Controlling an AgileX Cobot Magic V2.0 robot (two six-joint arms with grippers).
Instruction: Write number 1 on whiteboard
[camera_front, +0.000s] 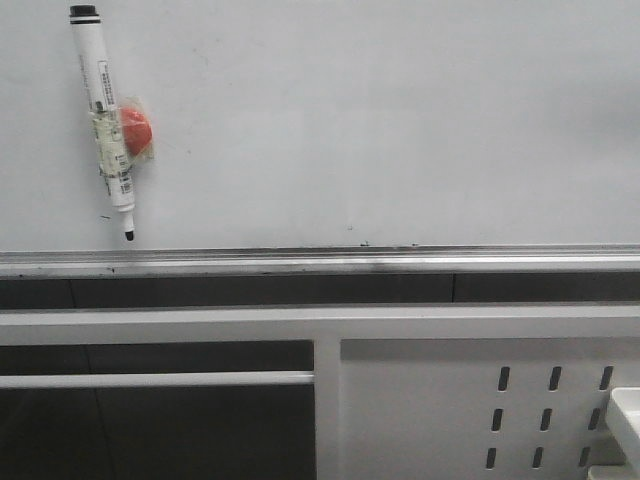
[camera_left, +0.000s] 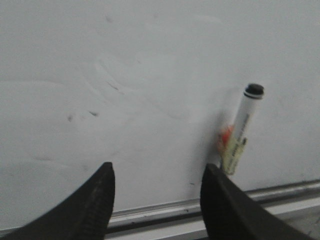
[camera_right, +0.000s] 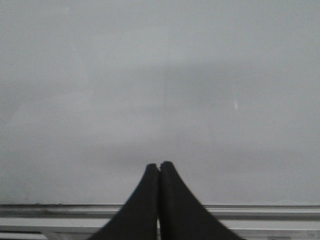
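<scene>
The whiteboard (camera_front: 380, 120) fills the upper part of the front view, with a silver rail (camera_front: 320, 262) along its lower edge. A white marker pen (camera_front: 105, 120) with a black tip hangs on the board at the upper left, tip down, beside a red magnet (camera_front: 135, 130). No number 1 stroke shows on the board. The pen also shows in the left wrist view (camera_left: 241, 131). My left gripper (camera_left: 157, 172) is open and empty, the pen just beyond one finger. My right gripper (camera_right: 159, 166) is shut and empty, facing bare board (camera_right: 160, 75). Neither gripper shows in the front view.
Below the rail runs a dark gap, then a white metal frame (camera_front: 320, 325) with a slotted panel (camera_front: 545, 405) at the lower right. A white object (camera_front: 625, 415) sits at the right edge. Tiny dark specks (camera_front: 362, 243) mark the board near the rail.
</scene>
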